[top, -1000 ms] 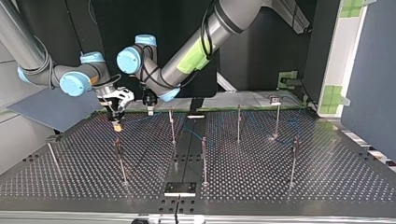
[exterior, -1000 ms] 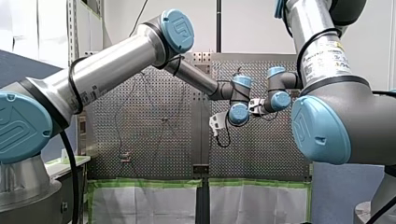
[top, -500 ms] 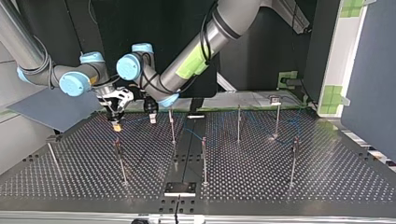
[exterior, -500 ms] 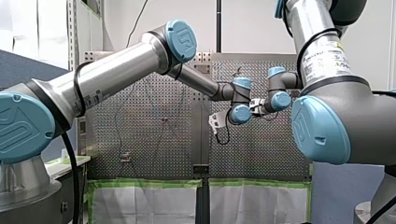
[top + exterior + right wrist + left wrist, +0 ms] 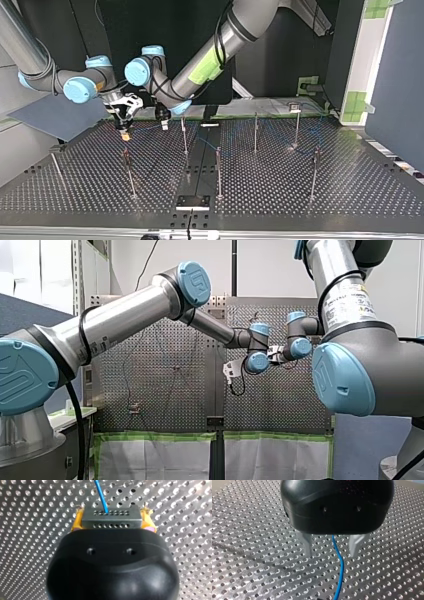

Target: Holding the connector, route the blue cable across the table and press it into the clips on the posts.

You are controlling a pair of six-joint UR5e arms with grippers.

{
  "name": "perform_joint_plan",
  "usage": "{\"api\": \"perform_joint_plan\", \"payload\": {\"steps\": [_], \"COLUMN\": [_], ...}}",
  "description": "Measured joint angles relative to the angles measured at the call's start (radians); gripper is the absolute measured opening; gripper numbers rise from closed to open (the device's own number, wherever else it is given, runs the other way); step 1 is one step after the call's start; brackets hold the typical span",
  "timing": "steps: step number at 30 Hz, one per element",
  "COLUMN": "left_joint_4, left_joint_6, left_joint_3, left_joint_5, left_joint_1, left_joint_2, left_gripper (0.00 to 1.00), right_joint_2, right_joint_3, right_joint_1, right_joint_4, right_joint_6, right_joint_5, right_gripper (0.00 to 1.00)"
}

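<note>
1. Right wrist view.
   - Right gripper: the fingers' yellow pads are clenched on the connector, one pad on each side.
   - The connector is a grey block with two rows of small holes.
   - The blue cable leaves the connector's upper row and runs ahead over the bare perforated table.
   - There is open room on both sides of the gripper.

2. Left wrist view.
   - Left gripper: the metal fingers are spread apart and released.
   - The blue cable hangs down between the fingers, touching neither, then trails on over the table.
   - Only table holes show around it.

3. Top view.
   - Both grippers work low over the table's far side, at the view's left.
   - The right gripper has a yellow tip. The left gripper is just beside it, toward the middle.
   - Thin upright posts stand scattered across the table.
   - One post stands near the left gripper. Another post stands on the camera's side of the right gripper.
   - Wide lanes stay open between the posts.
   - A small plate sits at the near edge.

4. Front view.
   - My left arm and my right arm come in from the sides, and their wrists meet mid-table.
   - Cannot tell the fingers' state from here.
   - Green tape lines the table's edge.
</note>
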Motion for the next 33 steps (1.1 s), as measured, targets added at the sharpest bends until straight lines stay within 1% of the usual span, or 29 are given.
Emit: {"api": "perform_joint_plan", "payload": {"steps": [2, 3, 4, 10, 13, 17, 22, 24, 28, 31, 33], "left_joint_4": [0.0, 0.0, 0.0, -0.001, -0.003, -0.011, -0.018, -0.023, -0.03, -0.043, -0.058], "left_joint_6": [0.0, 0.0, 0.0, -0.001, -0.005, -0.023, -0.032, -0.032, -0.031, -0.032, -0.034], "left_joint_3": [0.0, 0.0, 0.0, 0.0, 0.0, 0.001, 0.0, 0.0, 0.0, 0.0, 0.0], "left_joint_5": [0.007, 0.01, 0.013, 0.022, 0.022, 0.019, 0.013, 0.006, -0.017, -0.041, -0.059], "left_joint_1": [0.002, 0.003, 0.004, 0.004, 0.003, -0.001, -0.007, -0.009, -0.012, -0.013, -0.015], "left_joint_2": [0.0, 0.0, 0.0, 0.001, 0.001, 0.003, 0.014, 0.026, 0.055, 0.08, 0.098], "left_gripper": [0.03, 0.03, 0.0, 0.0, 0.0, 0.0, 0.0, 0.0, 0.0, 0.0, 0.0], "right_joint_2": [0.0, 0.0, 0.0, -0.003, -0.014, -0.044, -0.084, -0.1, -0.116, -0.126, -0.136], "right_joint_3": [0.0, 0.0, 0.0, 0.0, 0.0, 0.0, -0.001, 0.0, 0.0, 0.0, 0.0], "right_joint_1": [0.0, 0.0, 0.0, -0.002, -0.003, -0.005, -0.006, -0.006, -0.004, -0.002, 0.0], "right_joint_4": [0.001, 0.001, 0.001, 0.003, 0.003, 0.003, 0.002, 0.003, 0.014, 0.02, 0.021], "right_joint_6": [-0.002, -0.002, -0.002, -0.005, -0.005, 0.0, 0.007, 0.007, 0.0, -0.005, -0.005], "right_joint_5": [0.0, 0.0, 0.0, -0.001, -0.001, -0.003, -0.019, -0.023, -0.026, -0.032, -0.04], "right_gripper": [0.0, 0.0, 0.0, 0.0, 0.0, 0.0, 0.0, 0.0, 0.0, 0.0, 0.0]}}
